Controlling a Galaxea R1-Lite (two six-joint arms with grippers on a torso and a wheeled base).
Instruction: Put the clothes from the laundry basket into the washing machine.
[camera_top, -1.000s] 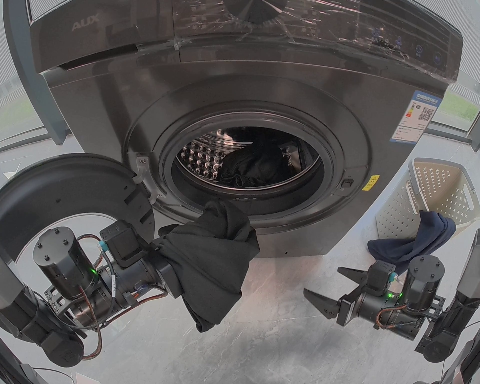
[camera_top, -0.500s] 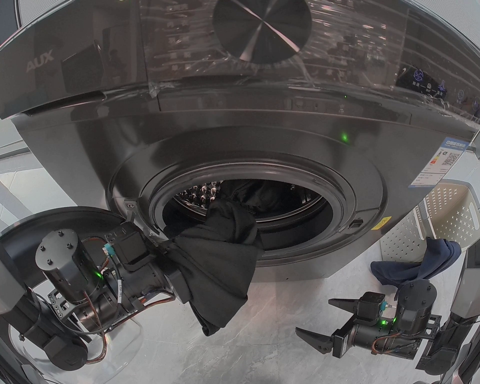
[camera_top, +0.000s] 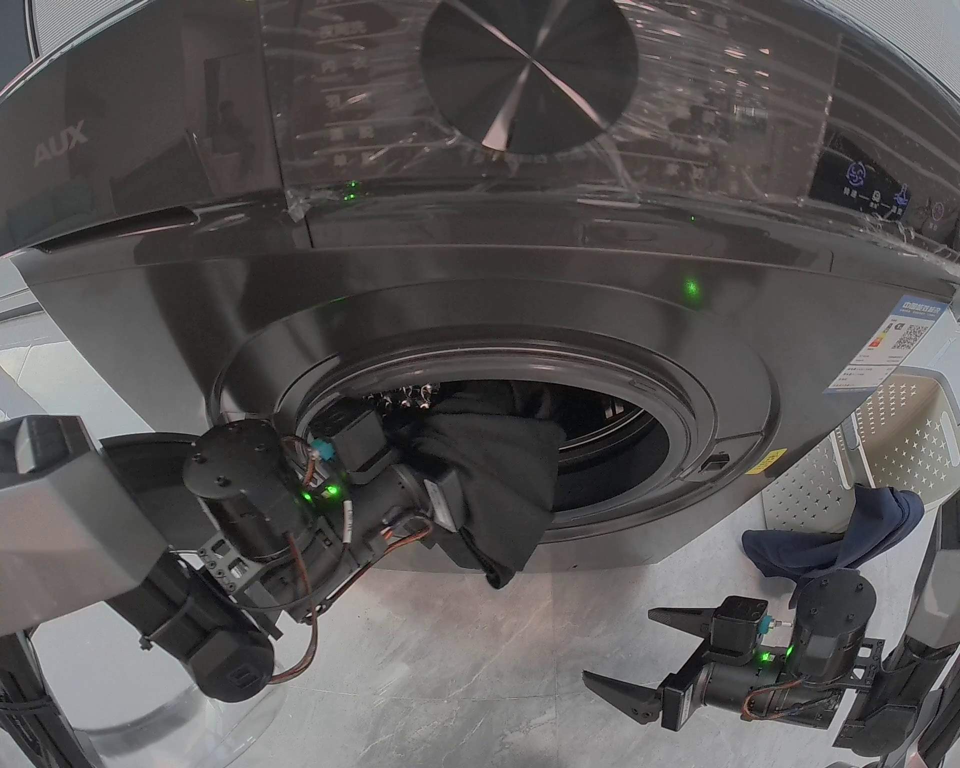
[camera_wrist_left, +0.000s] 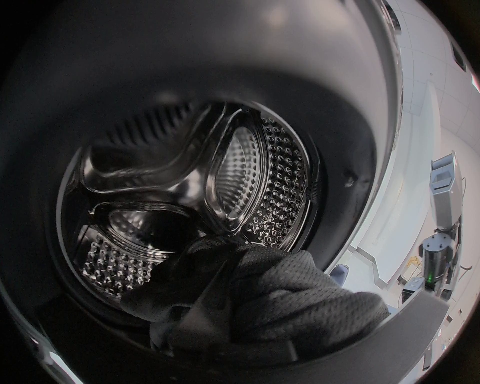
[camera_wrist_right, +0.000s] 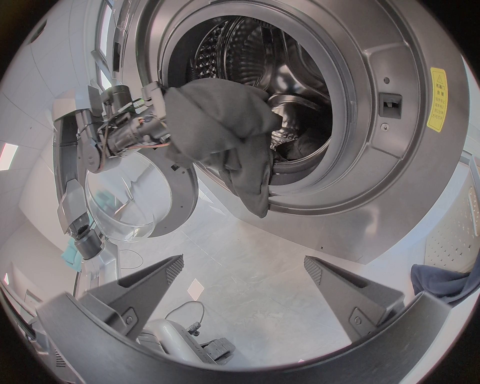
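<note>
Over the grey floor (camera_top: 480, 670), the left gripper (camera_top: 445, 503) grasps a black garment (camera_top: 505, 480) at the washing machine (camera_top: 500, 290); right gripper (camera_top: 622, 648) released.

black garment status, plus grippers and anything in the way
Left gripper shut on black garment; right gripper open over floor. Garment at drum mouth, tail hanging outside. Door open, garment and left gripper across the mouth.

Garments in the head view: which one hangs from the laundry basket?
The navy blue garment, draped over the rim of the white laundry basket. The black garment hangs at the washing machine door opening, held by the left gripper.
</note>
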